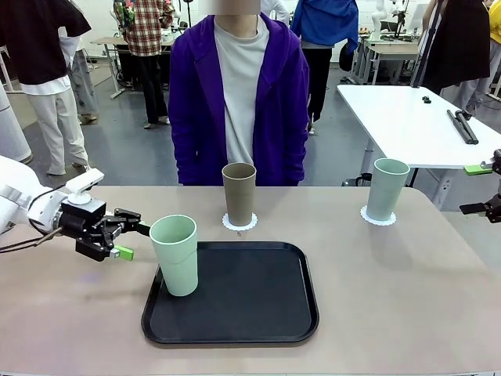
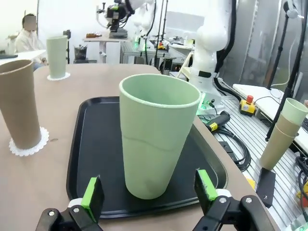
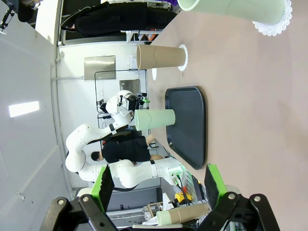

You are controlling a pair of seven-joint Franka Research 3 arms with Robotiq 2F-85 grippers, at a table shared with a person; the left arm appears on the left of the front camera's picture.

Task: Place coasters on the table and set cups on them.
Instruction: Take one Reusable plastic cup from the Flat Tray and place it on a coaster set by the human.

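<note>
A pale mint cup (image 1: 176, 254) stands upright on the left part of the black tray (image 1: 250, 313). My left gripper (image 1: 131, 240) is open just left of it. In the left wrist view that cup (image 2: 156, 139) rises between and slightly ahead of the green pads (image 2: 92, 195), with gaps on both sides. A tan cup (image 1: 239, 194) stands on a lacy white coaster (image 1: 239, 224) behind the tray. A second mint cup (image 1: 387, 188) stands on another coaster (image 1: 378, 217) at the far right of the beige table (image 1: 407, 298). My right gripper (image 1: 479, 188) is open at the right edge, holding nothing.
A person in a purple jacket (image 1: 239, 94) stands at the far side, hands out of sight. A white table (image 1: 407, 117) stands back right. Stacked spare cups (image 2: 284, 130) sit off the table beside the robot base.
</note>
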